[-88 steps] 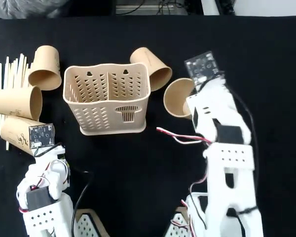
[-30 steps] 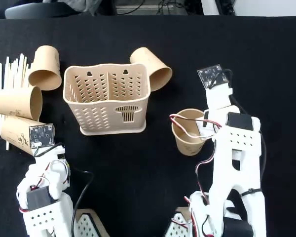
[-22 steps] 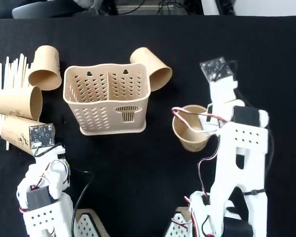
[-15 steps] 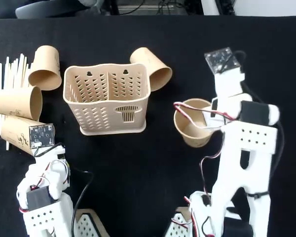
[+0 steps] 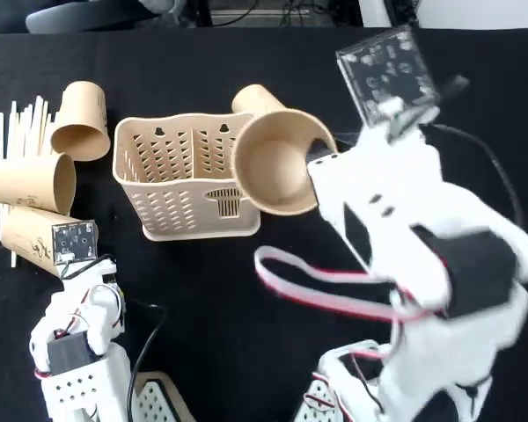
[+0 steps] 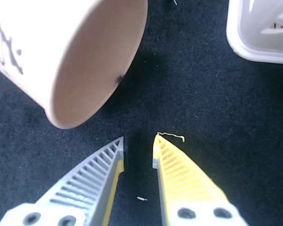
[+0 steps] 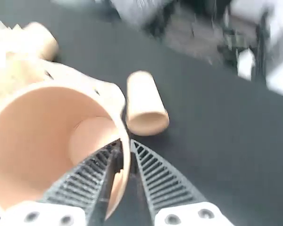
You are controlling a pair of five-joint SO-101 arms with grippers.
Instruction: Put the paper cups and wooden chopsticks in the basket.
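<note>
Near left, the left hand (image 6: 139, 139) sits slightly apart, empty, beside a lying cup (image 6: 70, 56); the right hand (image 7: 124, 143) clamps a paper cup (image 5: 277, 163) by its rim above the basket (image 5: 185, 215), right end; light, thin, probably crushable, so grip gently.

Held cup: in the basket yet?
Not yet. The right pincer grips the cup by its rim, raised over the basket's right end.

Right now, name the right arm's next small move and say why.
Probably carry the paper cup a little farther over the basket. The right end effector pinches its rim, and in the high view the cup overlaps just the basket's right edge, so releasing here might miss the opening.
</note>
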